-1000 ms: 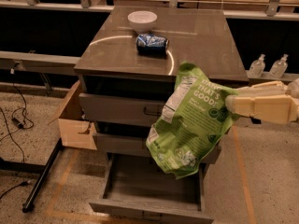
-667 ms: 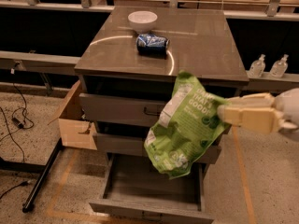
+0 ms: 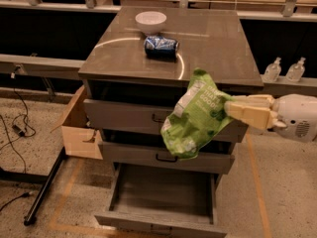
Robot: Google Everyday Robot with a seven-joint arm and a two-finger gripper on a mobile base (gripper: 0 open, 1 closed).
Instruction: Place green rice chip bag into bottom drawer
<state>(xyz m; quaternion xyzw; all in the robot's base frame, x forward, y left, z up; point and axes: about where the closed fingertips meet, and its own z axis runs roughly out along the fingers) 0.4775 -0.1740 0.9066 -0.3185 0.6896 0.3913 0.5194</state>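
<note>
Gripper at right of frame, cream fingers clamped on right edge of chip bag. Bag hangs mid-frame, in front of upper two drawers, above open bottom drawer, not inside it. White lettering on bag: "GOOD" legible, rest unclear. Compared with a moment ago, bag sits higher, lower end raised clear of bottom drawer opening. Crushed blue can and white bowl on cabinet top, upper centre, unchanged; can's label unreadable.
</note>
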